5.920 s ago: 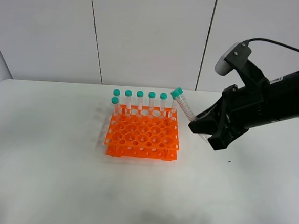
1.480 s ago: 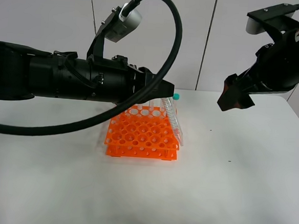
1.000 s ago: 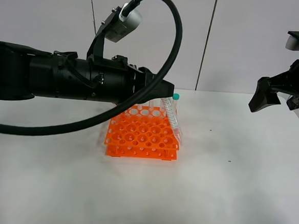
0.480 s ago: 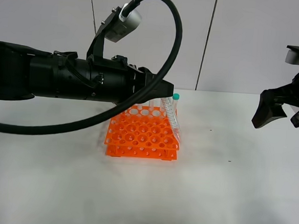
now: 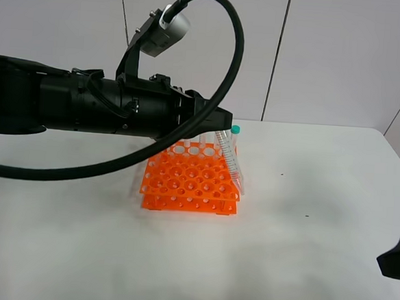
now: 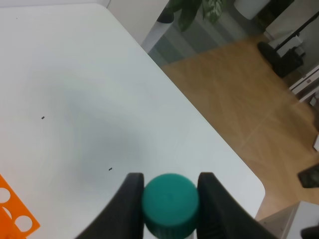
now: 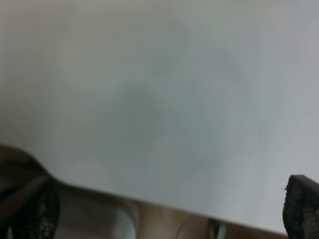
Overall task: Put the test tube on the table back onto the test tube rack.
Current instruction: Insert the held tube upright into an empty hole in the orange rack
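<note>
Left arm (image 5: 86, 108) reaches level, left gripper (image 6: 169, 199) pinched closed; right gripper (image 7: 172, 209) seemingly spread wide

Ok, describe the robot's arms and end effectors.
Left arm: matte black, cylindrical, a silver-grey camera on top, a thick black cable looping over. Left end effector: smooth black fingers. Right end effector: dark, textured pads.

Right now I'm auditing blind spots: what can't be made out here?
- Exterior high: black left arm hides most tube caps in the back row of the bright orange plastic rack.
- Exterior high: slim clear teal-capped tube: tip in a hole or not, too small.
- Left wrist: the edge cuts off the tube below its cap.
- Right wrist: blurred; the edges cut off the right gripper.
</note>
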Motion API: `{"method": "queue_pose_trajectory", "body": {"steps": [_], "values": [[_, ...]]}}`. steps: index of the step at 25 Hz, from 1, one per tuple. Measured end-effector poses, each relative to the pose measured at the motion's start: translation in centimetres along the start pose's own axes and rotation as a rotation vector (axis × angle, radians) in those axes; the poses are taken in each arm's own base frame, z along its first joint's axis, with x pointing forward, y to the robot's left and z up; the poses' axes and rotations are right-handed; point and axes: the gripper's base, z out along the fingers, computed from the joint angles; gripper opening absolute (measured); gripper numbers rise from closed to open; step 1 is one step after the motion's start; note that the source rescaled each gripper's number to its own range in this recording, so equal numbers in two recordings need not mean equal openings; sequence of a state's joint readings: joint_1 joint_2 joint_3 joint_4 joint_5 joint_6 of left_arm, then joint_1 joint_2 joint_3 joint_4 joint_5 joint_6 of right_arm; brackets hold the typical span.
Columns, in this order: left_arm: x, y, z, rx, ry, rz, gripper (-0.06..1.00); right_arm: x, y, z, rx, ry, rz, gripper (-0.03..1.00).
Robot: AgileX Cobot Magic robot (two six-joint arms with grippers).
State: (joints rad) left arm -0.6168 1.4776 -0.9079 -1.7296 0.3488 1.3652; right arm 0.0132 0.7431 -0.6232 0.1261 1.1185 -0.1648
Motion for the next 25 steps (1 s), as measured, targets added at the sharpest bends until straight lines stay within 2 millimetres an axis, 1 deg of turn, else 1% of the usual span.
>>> {"method": "queue_pose_trajectory", "body": {"steps": [2, 3, 4, 6, 9, 12, 19, 25], "values": [[0.0, 0.0, 0.0, 0.0, 0.0, 0.0, 0.0, 2.3, 0.3, -0.6, 0.019, -0.134, -0.01, 1.0], [0.0, 0.0, 0.0, 0.0, 0.0, 0.0, 0.0, 3.2, 0.4, -0.7, 0.025, -0.185, -0.013, 1.0], [0.0, 0.0, 0.0, 0.0, 0.0, 0.0, 0.0, 4.0, 0.5, -1.3, 0.035, -0.247, -0.014, 1.0], [0.0, 0.0, 0.0, 0.0, 0.0, 0.0, 0.0, 5.2, 0.7, -2.5, 0.056, -0.373, -0.021, 1.0], [0.0, 0.0, 0.0, 0.0, 0.0, 0.0, 0.0, 6.7, 0.9, -3.7, 0.079, -0.496, -0.031, 1.0], [0.0, 0.0, 0.0, 0.0, 0.0, 0.0, 0.0, 7.4, 1.0, -4.2, 0.084, -0.554, -0.035, 1.0], [0.0, 0.0, 0.0, 0.0, 0.0, 0.0, 0.0, 8.0, 1.1, -4.6, 0.082, -0.596, -0.045, 1.0], [0.0, 0.0, 0.0, 0.0, 0.0, 0.0, 0.0, 9.7, 1.4, -5.3, 0.089, -0.711, -0.06, 1.0]]}}
